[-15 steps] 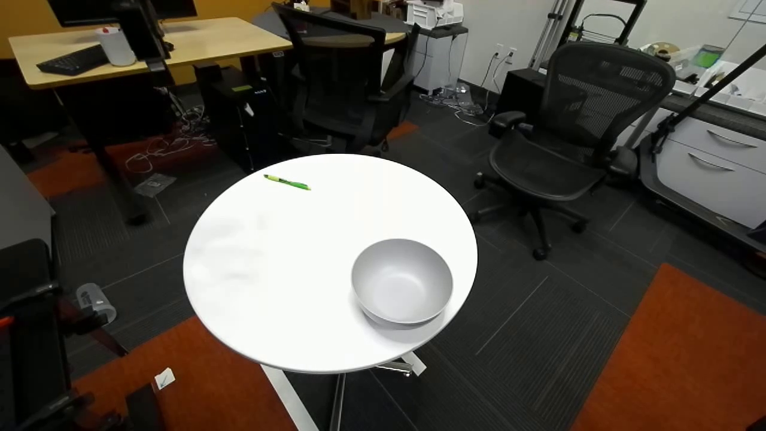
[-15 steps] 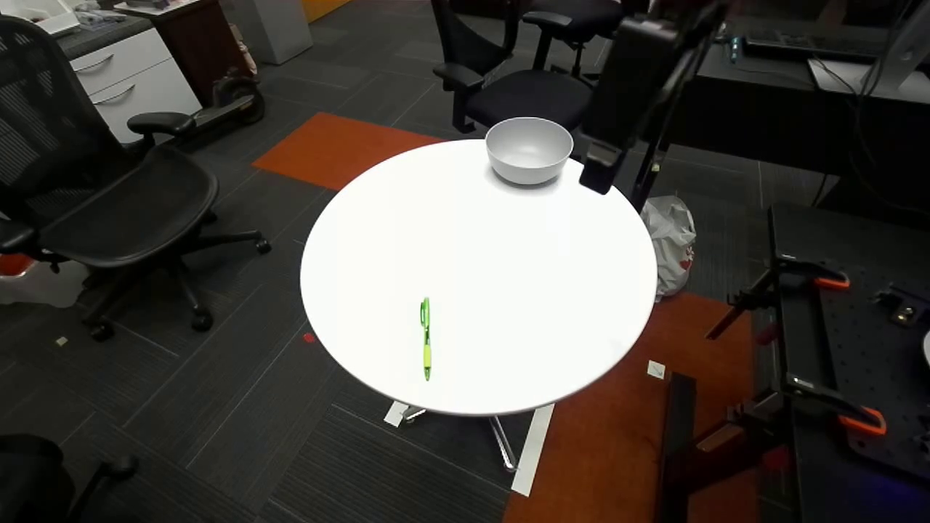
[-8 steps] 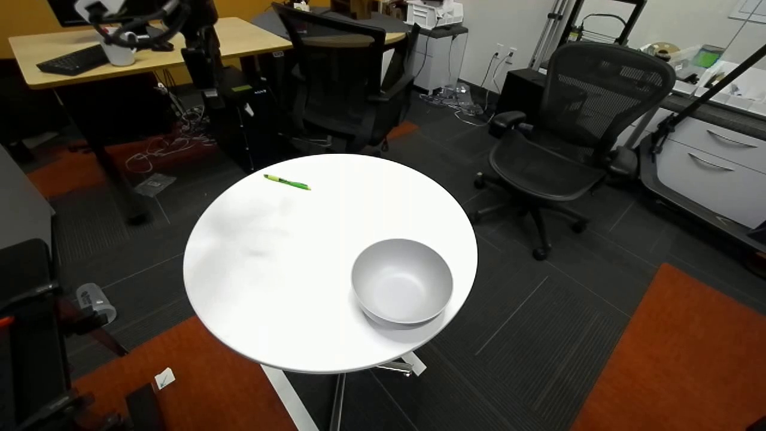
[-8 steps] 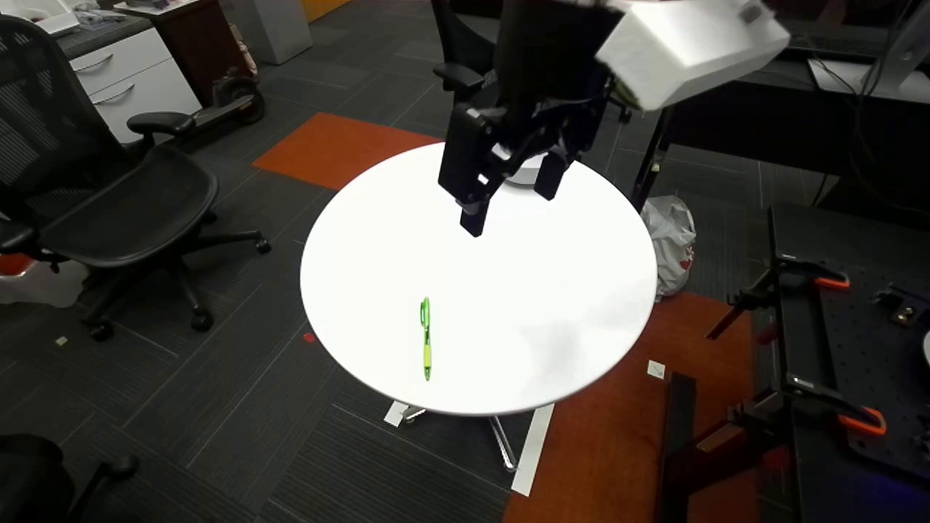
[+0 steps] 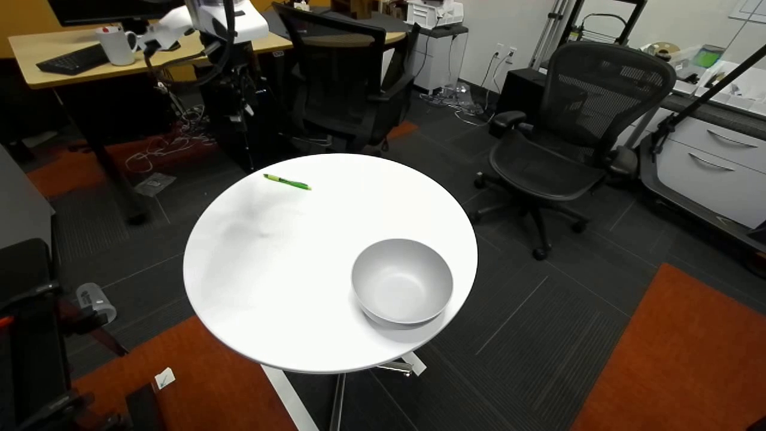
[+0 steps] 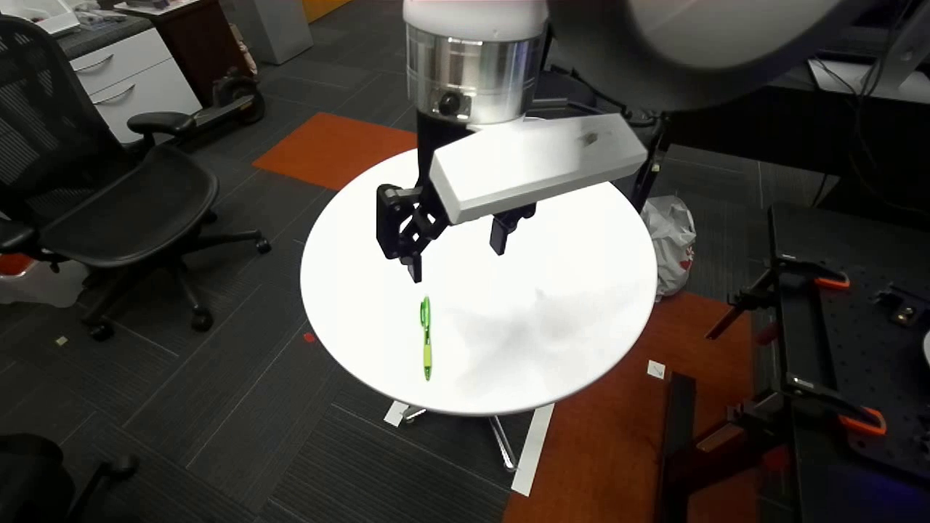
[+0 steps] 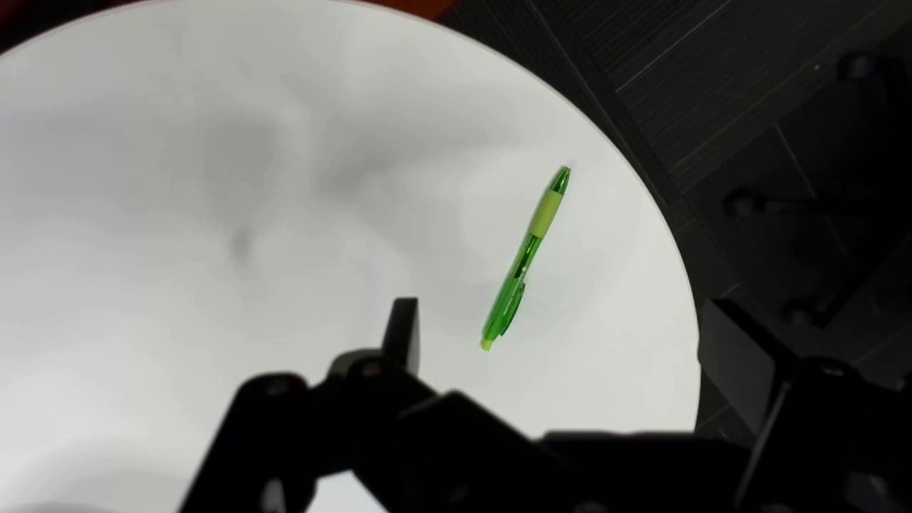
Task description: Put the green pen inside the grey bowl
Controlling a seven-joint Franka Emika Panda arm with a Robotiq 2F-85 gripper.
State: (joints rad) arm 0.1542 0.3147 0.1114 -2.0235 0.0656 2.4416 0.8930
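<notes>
green pen (image 7: 527,255): flat on white table (image 5: 287,293), near edge, well apart from grey bowl (image 5: 402,284)
grey bowl: upright on table, across from pen
gripper (image 6: 457,258): above table, near pen, jaws spread wide
white wrist box (image 6: 538,165): hides most of bowl in an exterior view
black chair (image 5: 607,102): near table

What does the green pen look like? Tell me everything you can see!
The green pen is thin and looks like shiny, see-through plastic. It has a paler, yellowish grip near its tip, a dark patch in the middle, a clip along one side and a light button at the other end. It lies flat on the round white table, near the edge. Only the table touches it; the open tool isn't holding it.
</notes>
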